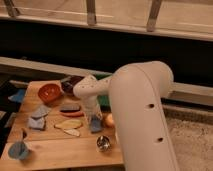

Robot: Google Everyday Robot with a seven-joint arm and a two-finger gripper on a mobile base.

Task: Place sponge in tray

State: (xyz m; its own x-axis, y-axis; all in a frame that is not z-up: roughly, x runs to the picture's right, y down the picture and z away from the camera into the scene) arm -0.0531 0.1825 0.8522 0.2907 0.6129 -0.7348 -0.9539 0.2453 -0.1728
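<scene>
The tool (93,116) is seen at centre frame, directly above the sponge (95,125), which lies on the bench (60,150). Its opening cannot be told. The green tray (103,101) is glimpsed behind the arm.

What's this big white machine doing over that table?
A robot arm is reaching down over a wooden table crowded with small things. Its tool is right at a small blue-grey sponge, next to an orange fruit. The sponge appears to lie on the table, not yet in the green tray, which is mostly hidden behind the arm.
</scene>
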